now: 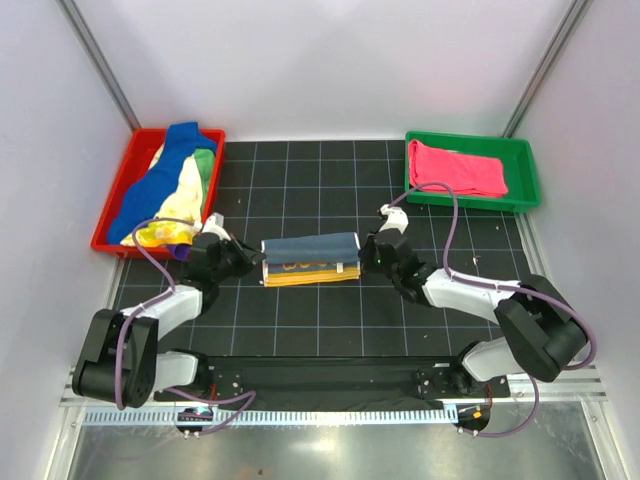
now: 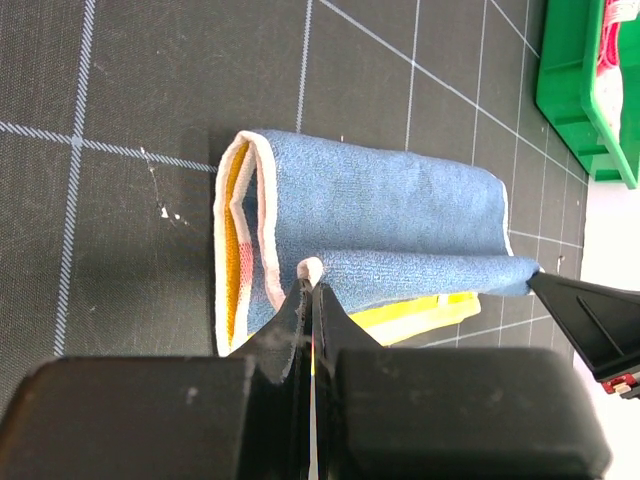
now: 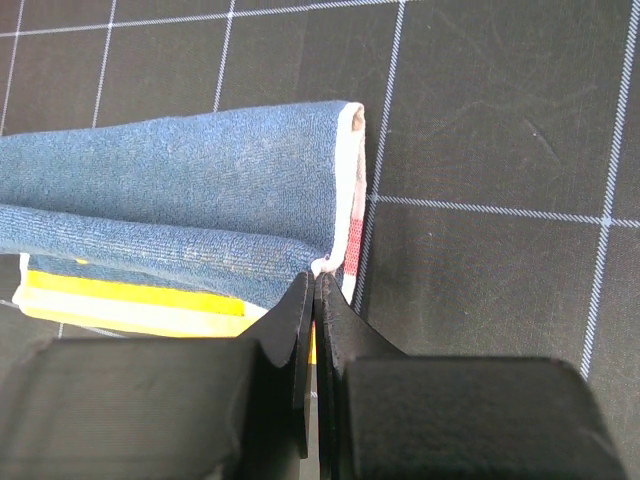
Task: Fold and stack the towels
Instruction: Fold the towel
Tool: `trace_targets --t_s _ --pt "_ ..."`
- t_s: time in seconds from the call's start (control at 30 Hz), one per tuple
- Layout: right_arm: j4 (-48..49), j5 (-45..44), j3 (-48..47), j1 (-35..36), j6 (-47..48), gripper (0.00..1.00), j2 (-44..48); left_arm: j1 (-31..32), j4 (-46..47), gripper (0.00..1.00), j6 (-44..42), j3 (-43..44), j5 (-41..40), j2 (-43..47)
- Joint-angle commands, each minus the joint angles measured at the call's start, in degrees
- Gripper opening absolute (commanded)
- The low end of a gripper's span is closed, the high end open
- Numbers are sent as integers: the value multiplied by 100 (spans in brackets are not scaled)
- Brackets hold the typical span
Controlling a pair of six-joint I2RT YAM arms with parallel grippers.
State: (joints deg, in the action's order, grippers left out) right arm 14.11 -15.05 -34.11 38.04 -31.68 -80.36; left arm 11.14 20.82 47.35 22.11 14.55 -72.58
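A towel with a blue back, white edging and an orange-yellow printed face lies partly folded in the middle of the black grid mat. My left gripper is shut on its left corner. My right gripper is shut on its right corner. Both hold the blue edge a little above the yellow layer. A folded pink-red towel lies in the green tray. Blue, green, yellow and patchwork towels are heaped in the red tray.
The green tray stands at the back right and the red tray at the back left of the mat. White walls close in the back and sides. A metal rail runs along the near edge.
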Motion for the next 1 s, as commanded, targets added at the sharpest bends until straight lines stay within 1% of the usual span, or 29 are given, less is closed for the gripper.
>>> trace_targets --t_s 0.0,0.13,0.33,0.37,0.4,0.53,0.57,0.6,0.63,0.67,0.73,0.77,0.87,0.97 --pt "118 -192 36 10 -57 1 170 11 -113 0 -104 -110 22 174" --pt "364 -78 255 19 -189 1 29 20 -96 0 46 -251 -57 51" --pt "505 -16 308 45 -233 1 -199 90 106 0 186 -356 -57 -257" --pt "505 2 317 45 -233 2 -208 90 107 1 187 -348 -66 -283" --pt "505 19 317 63 -233 2 -208 90 107 3 187 -348 -75 -292" --pt "382 37 299 63 -172 13 -121 90 -33 13 222 -330 -75 -152" --pt "330 20 282 72 -154 20 -68 90 -95 17 213 -295 -66 -91" --pt "155 11 256 72 -119 23 -16 90 -209 19 204 -251 -75 58" --pt "67 2 203 72 -119 26 46 90 -384 20 169 -199 -136 155" --pt "-39 -68 177 72 -102 31 220 90 -725 23 82 -76 -180 234" --pt "-390 -147 63 72 -93 36 380 90 -1166 25 -24 39 -416 594" --pt "-513 -226 19 80 -93 38 502 90 -1568 26 -120 109 -496 726" --pt "-987 -262 -157 63 -136 38 652 90 -2062 27 -217 320 -654 1122" --pt "-1190 -253 -359 124 -189 39 609 125 -2195 28 -261 487 -550 1202"
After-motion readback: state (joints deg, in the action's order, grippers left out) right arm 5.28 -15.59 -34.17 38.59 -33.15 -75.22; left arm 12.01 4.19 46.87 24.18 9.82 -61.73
